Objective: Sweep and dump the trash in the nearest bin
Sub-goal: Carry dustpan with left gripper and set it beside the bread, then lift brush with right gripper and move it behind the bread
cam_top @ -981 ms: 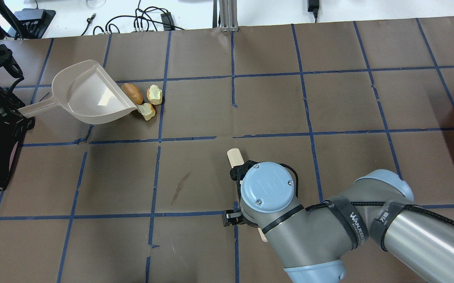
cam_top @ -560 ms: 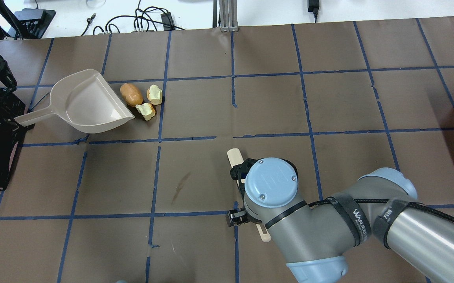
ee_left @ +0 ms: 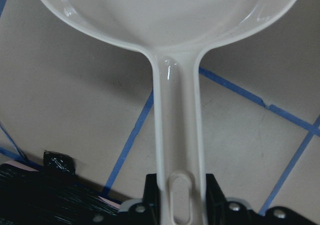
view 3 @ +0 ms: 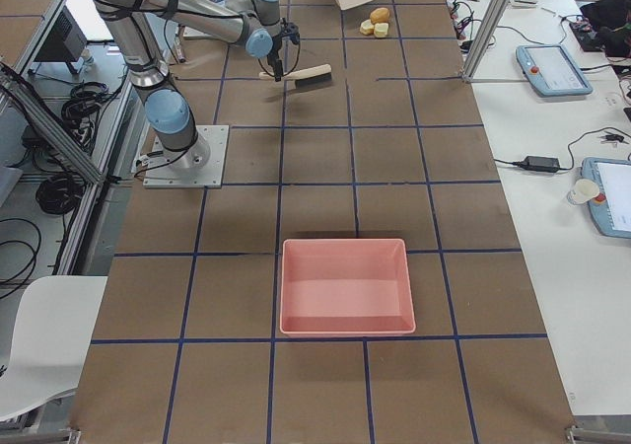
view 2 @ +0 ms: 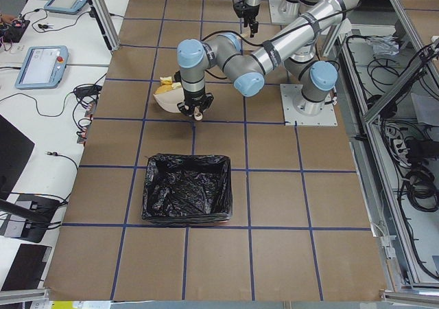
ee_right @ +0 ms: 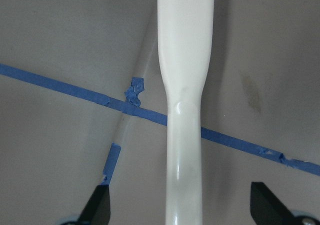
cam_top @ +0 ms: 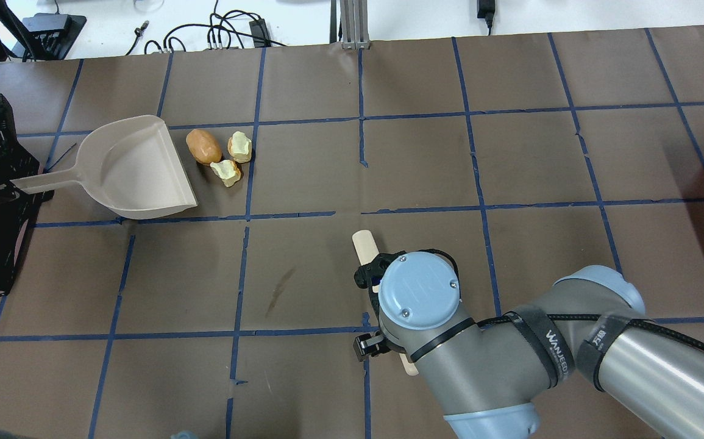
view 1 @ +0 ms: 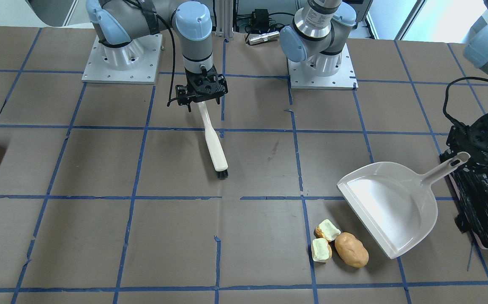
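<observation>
**Trash, dustpan and brush at the sweeping stage.** The trash (cam_top: 228, 172), one orange-brown lump (view 1: 351, 250) and two pale-faced chunks (view 1: 327, 230), lies just beside the open lip of the dustpan (cam_top: 138, 171). The lump is nearest the lip, with a narrow gap showing. The pieces look light and firm. The rounded lump would likely roll when pushed, so the trash is better driven by bristles from the side away from the dustpan than pinched.

The left gripper (ee_left: 180, 187) is clamped on the end of the dustpan's handle, so the whole pan lies between it and the trash. The bin (view 2: 185, 185) sits just behind that handle end.

The brush (view 1: 213, 143) lies well apart from the dustpan. The right gripper (ee_right: 182, 205) straddles its smooth, stiff handle with fingers (ee_right: 97, 207) spread wide, apparently not touching it. The trash is thus well apart from the right gripper, on the dustpan's lip side.
</observation>
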`<state>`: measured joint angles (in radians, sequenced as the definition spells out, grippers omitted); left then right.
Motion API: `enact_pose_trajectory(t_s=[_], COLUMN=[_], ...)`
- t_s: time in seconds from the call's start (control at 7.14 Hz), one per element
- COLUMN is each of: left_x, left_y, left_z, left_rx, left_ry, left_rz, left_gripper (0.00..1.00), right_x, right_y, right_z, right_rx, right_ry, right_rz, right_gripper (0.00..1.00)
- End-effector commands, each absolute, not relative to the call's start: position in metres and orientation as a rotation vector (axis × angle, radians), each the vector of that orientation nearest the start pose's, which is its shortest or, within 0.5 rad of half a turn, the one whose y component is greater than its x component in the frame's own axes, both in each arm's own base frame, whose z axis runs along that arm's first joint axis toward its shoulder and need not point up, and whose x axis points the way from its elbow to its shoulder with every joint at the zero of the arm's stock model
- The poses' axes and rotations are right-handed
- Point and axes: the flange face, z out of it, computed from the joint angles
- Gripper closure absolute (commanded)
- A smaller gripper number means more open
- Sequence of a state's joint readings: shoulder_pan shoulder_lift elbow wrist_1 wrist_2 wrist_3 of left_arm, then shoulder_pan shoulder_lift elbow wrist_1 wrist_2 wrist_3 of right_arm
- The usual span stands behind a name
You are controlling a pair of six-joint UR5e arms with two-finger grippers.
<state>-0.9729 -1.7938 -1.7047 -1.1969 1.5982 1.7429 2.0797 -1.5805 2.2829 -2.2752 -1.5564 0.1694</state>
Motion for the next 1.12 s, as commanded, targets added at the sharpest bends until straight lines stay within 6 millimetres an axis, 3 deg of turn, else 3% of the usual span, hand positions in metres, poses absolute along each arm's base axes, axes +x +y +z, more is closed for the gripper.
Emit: enact_pose_trajectory(t_s=[0.0,0.28,0.56,0.7,0.98], left_x=[0.223,0.222,0.225,0.228,0.233], left_y=[-0.544,-0.542,-0.545,-0.549,-0.555], left_z=[0.328,0.319,0.316,0.305,0.300], left_rx=[1.689,1.699,1.716,1.754,1.752], left_ry=[2.614,2.629,2.617,2.607,2.592], left_rz=[0.025,0.037,0.047,0.062,0.052], left_gripper=[0.98,0.98,0.98,0.98,0.98], right_x=[0.308,0.307,0.307,0.307,0.307], right_y=[-0.274,-0.274,-0.274,-0.275,-0.276], right_z=[0.229,0.233,0.232,0.232,0.233], right_rx=[-0.502,-0.487,-0.473,-0.470,-0.466], right_ry=[3.089,3.086,3.089,3.083,3.077], right_rz=[0.010,-0.005,-0.001,0.000,-0.008], right_gripper=[0.02,0.04,0.32,0.40,0.57])
